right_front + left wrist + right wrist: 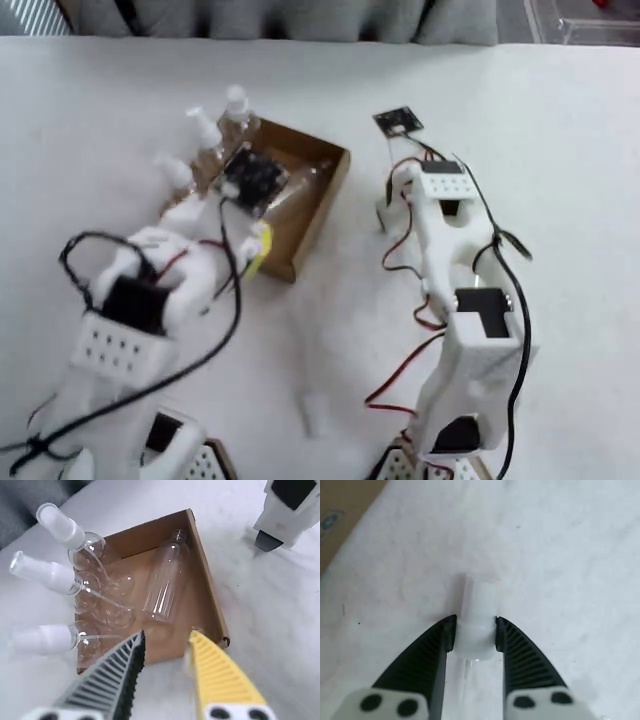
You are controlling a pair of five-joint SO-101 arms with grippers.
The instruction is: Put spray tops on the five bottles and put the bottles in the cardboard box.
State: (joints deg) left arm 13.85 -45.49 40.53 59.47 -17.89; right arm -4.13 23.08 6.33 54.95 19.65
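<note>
While the white table (560, 120) takes up most of the high view, the work sits at its upper centre-left. There the left arm leans over an open brown cardboard box (320, 200).

Left gripper (166, 635), one grey finger and one yellow: jaws wide, empty, hanging over the box's lower rim.

Inside the box, a clear plastic bottle with no top (165, 585) lies on its side at centre frame. Three clear bottles with white spray tops (87, 587) stand against the left wall.

Right gripper (474, 622), centre frame: jaws narrow, pinching a white spray top (477, 605) at its collar, over bare table beside the box. Cannot tell whether it is lifted.

Step in hand, as judged: capping the open bottle. To do it well, the left gripper likely needs a firm hold on the bottle's body, neck presented clear of the box wall. The right should keep the thin dip tube straight, thread it into the neck first, then seat the collar squarely.
</note>
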